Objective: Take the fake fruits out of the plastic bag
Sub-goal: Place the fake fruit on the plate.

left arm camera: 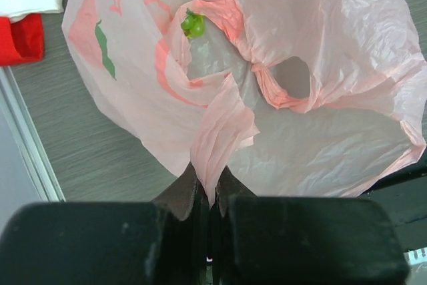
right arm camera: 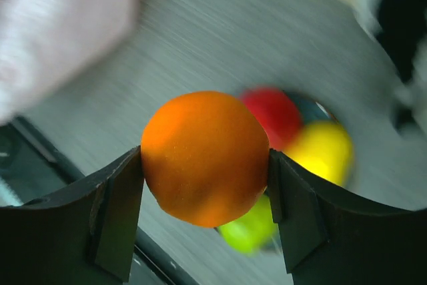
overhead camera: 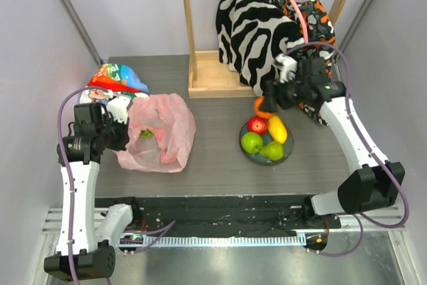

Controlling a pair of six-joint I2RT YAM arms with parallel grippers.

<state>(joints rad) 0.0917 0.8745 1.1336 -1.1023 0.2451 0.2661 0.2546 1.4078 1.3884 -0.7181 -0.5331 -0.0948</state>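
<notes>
The pink plastic bag (overhead camera: 160, 135) lies open on the table at the left, also in the left wrist view (left arm camera: 320, 98). My left gripper (overhead camera: 120, 133) is shut on a fold of the bag's rim (left arm camera: 212, 191). A small green grape bunch (overhead camera: 146, 133) sits inside the bag (left arm camera: 193, 25). My right gripper (overhead camera: 261, 106) is shut on the orange (right arm camera: 205, 157) and holds it in the air well above the plate (overhead camera: 287, 153). On the plate lie a red apple (overhead camera: 257, 124), a yellow piece (overhead camera: 277, 129), a green apple (overhead camera: 251, 142) and a green pear (overhead camera: 272, 151).
A colourful cartoon-printed bag (overhead camera: 115, 79) lies behind the pink bag. A wooden rack (overhead camera: 207, 78) with zebra-print clothes (overhead camera: 257, 28) stands at the back, close behind my right arm. Grey walls close in both sides.
</notes>
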